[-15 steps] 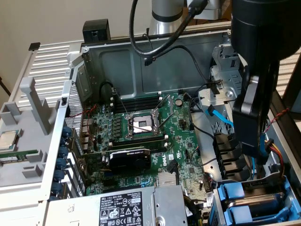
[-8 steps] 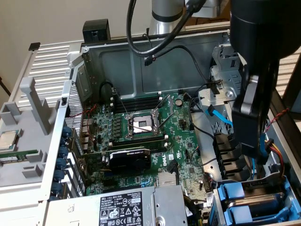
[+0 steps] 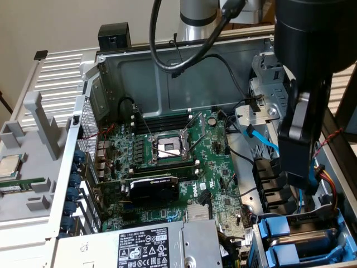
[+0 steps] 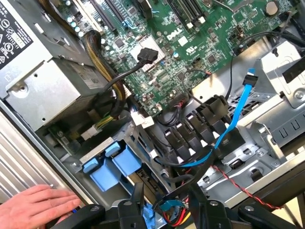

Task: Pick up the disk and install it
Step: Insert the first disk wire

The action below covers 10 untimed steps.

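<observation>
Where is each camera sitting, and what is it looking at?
Exterior view: above the open case, looking down at the motherboard; the robot's arm reaches in from above.
Wrist view: on the wrist, looking down past the gripper at the blue carriers; a person's hand shows too.
Both show the motherboard, blue cable and those carriers.

Silver cylindrical arm (image 3: pixel 198 17); looped black cable (image 3: pixel 154 33); bulky black wrist housing (image 3: pixel 312 33); black gripper (image 4: pixel 167 200).

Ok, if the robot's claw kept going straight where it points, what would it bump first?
Probably the coloured wires lying just ahead of the gripper, between its open fingers, though depth is hard to judge here.
</observation>
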{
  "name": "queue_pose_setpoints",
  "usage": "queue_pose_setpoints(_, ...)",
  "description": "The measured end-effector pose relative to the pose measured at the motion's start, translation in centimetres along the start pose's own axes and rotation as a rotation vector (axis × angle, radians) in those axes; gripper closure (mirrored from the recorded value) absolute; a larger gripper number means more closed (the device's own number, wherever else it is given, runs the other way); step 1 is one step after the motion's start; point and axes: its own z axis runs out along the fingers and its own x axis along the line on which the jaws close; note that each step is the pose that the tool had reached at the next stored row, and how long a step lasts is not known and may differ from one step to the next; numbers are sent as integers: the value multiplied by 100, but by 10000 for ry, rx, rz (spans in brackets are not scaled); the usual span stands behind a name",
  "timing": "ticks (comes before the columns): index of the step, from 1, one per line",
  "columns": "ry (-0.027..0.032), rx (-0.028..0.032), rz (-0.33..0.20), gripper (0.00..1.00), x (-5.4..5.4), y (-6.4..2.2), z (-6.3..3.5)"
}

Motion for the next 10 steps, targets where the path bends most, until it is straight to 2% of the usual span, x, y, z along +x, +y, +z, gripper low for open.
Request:
queue_pose_setpoints(4, -9, -1, -47, 50, 23, -6, -56)
queue_pose_setpoints(10, -8, -1, -46, 50, 119, -119, -302)
